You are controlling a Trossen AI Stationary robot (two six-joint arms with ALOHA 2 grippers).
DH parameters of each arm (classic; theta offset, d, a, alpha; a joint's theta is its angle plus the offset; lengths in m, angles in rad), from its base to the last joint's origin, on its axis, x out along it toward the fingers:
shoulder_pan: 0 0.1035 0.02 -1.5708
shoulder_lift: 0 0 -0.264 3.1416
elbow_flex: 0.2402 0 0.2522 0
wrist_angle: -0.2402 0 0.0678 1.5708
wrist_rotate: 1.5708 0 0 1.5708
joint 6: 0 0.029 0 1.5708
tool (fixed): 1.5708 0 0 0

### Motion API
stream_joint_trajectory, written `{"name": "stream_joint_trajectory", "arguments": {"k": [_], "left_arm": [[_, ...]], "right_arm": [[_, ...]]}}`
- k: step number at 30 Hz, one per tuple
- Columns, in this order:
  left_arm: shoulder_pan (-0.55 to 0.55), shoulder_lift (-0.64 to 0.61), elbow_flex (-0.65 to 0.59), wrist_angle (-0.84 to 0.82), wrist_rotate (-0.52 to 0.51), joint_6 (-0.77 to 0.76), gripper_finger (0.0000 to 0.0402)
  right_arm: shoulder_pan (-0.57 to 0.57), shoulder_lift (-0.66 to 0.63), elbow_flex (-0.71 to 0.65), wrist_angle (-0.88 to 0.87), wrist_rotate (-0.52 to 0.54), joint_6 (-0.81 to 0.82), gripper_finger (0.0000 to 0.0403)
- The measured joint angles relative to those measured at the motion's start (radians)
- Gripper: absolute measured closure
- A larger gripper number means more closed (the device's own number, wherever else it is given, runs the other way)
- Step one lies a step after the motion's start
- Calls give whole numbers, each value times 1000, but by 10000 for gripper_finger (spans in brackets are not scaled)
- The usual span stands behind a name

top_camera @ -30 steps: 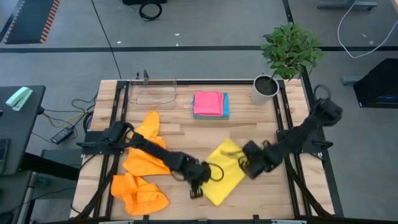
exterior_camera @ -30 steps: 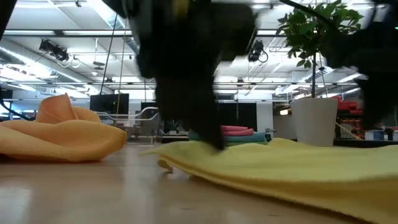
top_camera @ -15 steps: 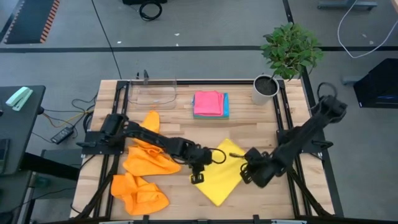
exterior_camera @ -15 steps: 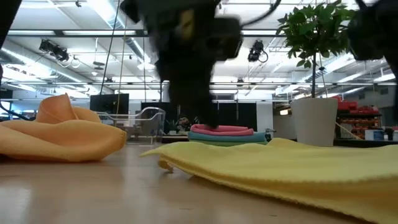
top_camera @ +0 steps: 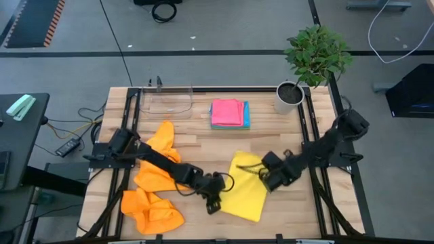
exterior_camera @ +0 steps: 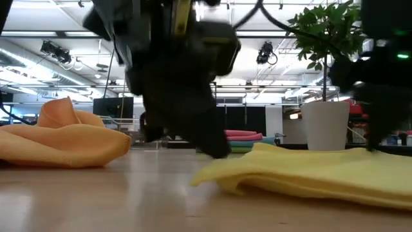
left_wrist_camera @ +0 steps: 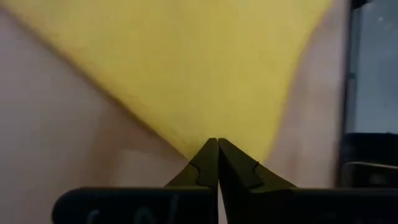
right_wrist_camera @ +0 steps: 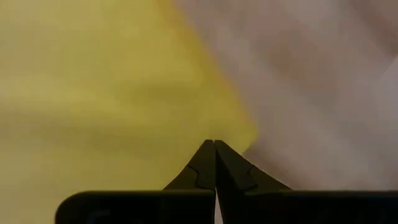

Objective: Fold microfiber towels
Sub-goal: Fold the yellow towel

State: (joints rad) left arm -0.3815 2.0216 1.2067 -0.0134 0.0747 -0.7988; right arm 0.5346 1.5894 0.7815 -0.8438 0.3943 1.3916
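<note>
Pinched at two corners: yellow towel (top_camera: 245,186) near the table's (top_camera: 271,146) front edge, gripped by the left gripper (left_wrist_camera: 217,148) and right gripper (right_wrist_camera: 214,148), both clamped tight on the cloth. Orange towels (top_camera: 157,183) heaped at the left edge; pink towel (top_camera: 227,112) folded towards the back edge.

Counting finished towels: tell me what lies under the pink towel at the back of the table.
The folded pink towel rests on a folded blue towel, whose edge peeks out along one side and the front. Whether anything more lies beneath the blue one is hidden by the stack.
</note>
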Motion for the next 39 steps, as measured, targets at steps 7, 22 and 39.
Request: {"name": "stream_joint_trajectory", "arguments": {"k": [7,22,39], "left_arm": [[25,-50,77,-8,-27,126,390],[-173,-32,94,-33,-283,860,333],[-211,85,116,-23,-437,742,180]], "right_arm": [[-99,-212,19,6,-46,-218,398],[404,52,122,341,105,199,398],[489,184,270,333,183,81,398]]}}
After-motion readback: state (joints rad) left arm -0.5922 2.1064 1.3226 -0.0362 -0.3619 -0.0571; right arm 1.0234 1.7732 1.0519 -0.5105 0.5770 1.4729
